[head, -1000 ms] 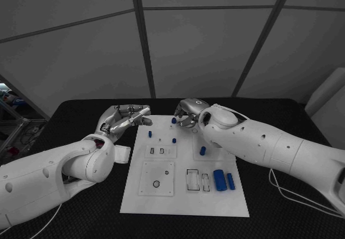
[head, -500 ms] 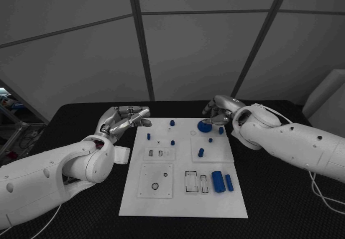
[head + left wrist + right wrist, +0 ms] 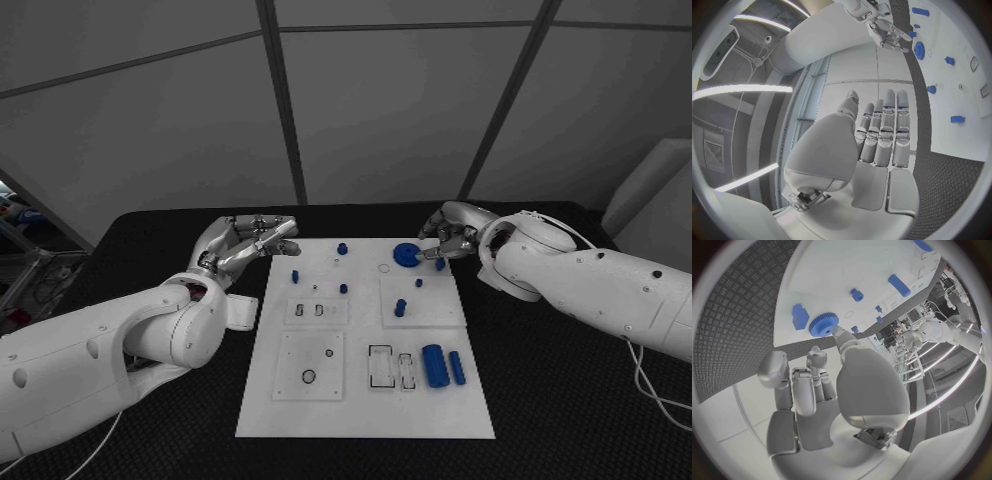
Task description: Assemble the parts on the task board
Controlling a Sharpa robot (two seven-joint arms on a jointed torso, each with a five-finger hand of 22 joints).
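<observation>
Assembly status, read across the task board (image 3: 368, 400) from its left edge to its right: the work appears to be at an early-to-middle stage. Several small blue pegs (image 3: 294, 276) stand upright in the far left part of the board. The recessed slots (image 3: 387, 365) in the near half look unfilled, while two blue cylinders (image 3: 434, 364) lie loose just right of them. By this judgement most parts are still to be seated.

Left hand (image 3: 248, 240): it hovers just off the board's far left corner, over the tabletop (image 3: 130, 260). Its fingers lie extended side by side (the left wrist view shows them straight and together), holding nothing and touching no part.

Right hand (image 3: 447, 235): it is at the board's far right corner. The blue gear (image 3: 407, 254) is there, just below its fingertips (image 3: 844, 337), which do not touch it. The gear is neither gripped nor steadied against the board.
</observation>
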